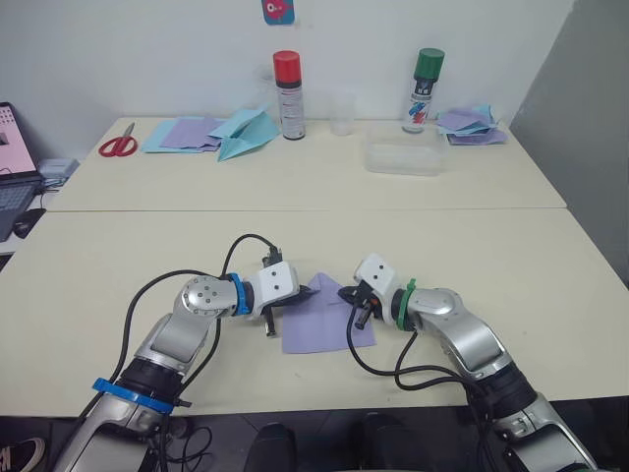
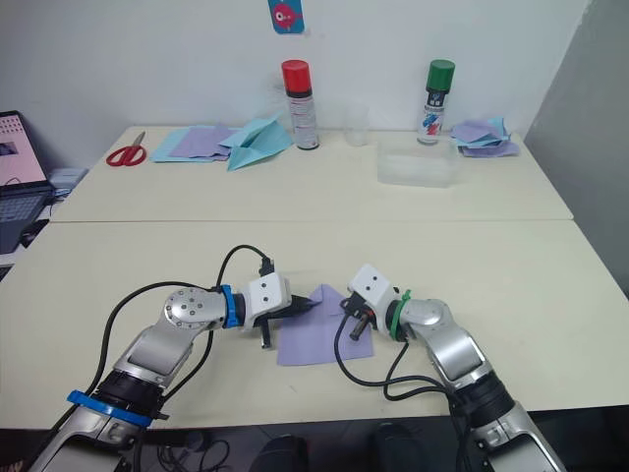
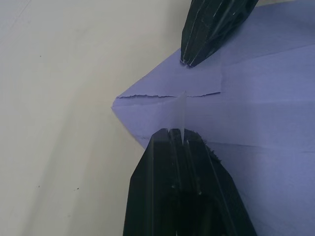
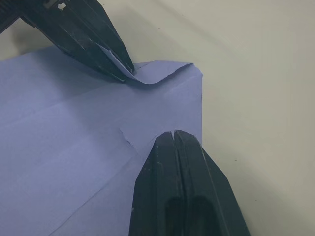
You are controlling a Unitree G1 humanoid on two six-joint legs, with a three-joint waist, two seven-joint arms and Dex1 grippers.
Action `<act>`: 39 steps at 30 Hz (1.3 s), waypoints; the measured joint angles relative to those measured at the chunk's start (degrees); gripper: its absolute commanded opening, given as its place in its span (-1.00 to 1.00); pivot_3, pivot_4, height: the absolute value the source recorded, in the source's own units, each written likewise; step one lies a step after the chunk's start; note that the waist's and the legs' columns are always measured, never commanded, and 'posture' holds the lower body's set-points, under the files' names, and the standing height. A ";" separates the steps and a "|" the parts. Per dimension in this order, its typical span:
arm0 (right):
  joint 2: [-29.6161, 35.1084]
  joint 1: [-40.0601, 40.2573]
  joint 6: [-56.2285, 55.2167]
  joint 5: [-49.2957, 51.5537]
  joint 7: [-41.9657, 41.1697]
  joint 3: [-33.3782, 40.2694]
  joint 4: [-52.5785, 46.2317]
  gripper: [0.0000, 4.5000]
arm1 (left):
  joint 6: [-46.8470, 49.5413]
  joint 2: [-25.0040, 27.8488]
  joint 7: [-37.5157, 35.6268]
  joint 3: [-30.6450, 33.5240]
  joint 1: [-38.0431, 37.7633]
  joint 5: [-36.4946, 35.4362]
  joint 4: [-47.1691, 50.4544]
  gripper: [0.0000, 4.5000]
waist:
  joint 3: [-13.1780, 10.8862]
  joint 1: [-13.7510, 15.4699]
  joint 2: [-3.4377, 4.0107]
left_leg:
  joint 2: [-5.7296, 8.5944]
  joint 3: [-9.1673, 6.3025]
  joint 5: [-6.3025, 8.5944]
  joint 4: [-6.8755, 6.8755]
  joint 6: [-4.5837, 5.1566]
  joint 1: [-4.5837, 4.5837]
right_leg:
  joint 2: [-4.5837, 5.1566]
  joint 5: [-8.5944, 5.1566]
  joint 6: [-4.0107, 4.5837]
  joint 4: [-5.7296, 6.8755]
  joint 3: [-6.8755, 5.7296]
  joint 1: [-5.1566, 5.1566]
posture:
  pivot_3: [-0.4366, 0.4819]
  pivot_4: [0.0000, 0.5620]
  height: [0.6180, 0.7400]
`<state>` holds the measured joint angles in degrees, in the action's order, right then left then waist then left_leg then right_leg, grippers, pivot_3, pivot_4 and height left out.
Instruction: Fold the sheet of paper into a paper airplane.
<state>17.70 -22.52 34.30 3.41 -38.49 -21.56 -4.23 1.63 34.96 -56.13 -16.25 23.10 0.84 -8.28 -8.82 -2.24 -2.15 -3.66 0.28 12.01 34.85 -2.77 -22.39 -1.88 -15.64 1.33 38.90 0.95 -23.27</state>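
Left end effector (image 4: pixel 115 61) pinches the paper (image 1: pixel 319 324) corner; right end effector (image 4: pixel 174 135), closed, presses on the paper.

The sheet of paper (image 1: pixel 324 320) lies flat on the near table; lavender, creased, far corners folded to a point.

The sheet of paper (image 1: pixel 324 323) at lower centre is thin, matt lavender paper with sharp creases and a slightly ragged folded edge. The left pincer (image 3: pixel 180 142) and right pincer (image 4: pixel 173 134) have black, ridged, faintly glossy plastic fingers. The tabletop (image 1: pixel 118 265) is smooth, matt cream laminate. At upper centre, a spray can (image 1: pixel 288 95) looks glossy metal with a red plastic cap.
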 measured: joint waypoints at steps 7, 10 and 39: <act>0.15 -0.03 2.58 0.02 0.00 0.17 -1.56 -1.00 | -1.15 0.07 -3.82 -1.15 3.09 0.99 -2.71 -0.99 | 0.00 0.39 0.00 | 0.01 0.02 0.00 0.01 0.00 -0.02 | 0.00 0.00 0.01 0.00 0.01 0.00 | -0.05 -0.47 1.00; 0.13 -0.02 2.62 0.05 -0.14 0.10 -1.70 -1.00 | -0.21 0.27 -4.74 -1.03 3.19 0.99 -2.21 -0.99 | 0.00 0.29 0.01 | -0.01 0.02 0.00 0.00 0.00 -0.04 | -0.02 -0.04 0.05 0.00 0.00 -0.02 | -0.05 -0.47 1.00; -5.29 -8.08 0.95 3.79 -1.91 2.99 6.81 -1.00 | -0.73 0.47 -2.40 -0.23 -1.66 2.81 3.32 -0.99 | -0.08 0.32 0.14 | -0.03 0.01 0.03 -0.04 -0.02 -0.11 | -0.05 -0.12 0.16 -0.02 -0.02 -0.06 | -0.05 -0.47 1.00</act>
<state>12.41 -30.60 35.24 7.20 -40.39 -18.57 2.58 0.90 35.43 -58.53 -16.48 21.44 3.65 -4.95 -8.90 -1.92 -2.01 -3.69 0.29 12.05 34.81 -2.79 -22.50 -1.93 -15.76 1.49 38.88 0.94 -23.33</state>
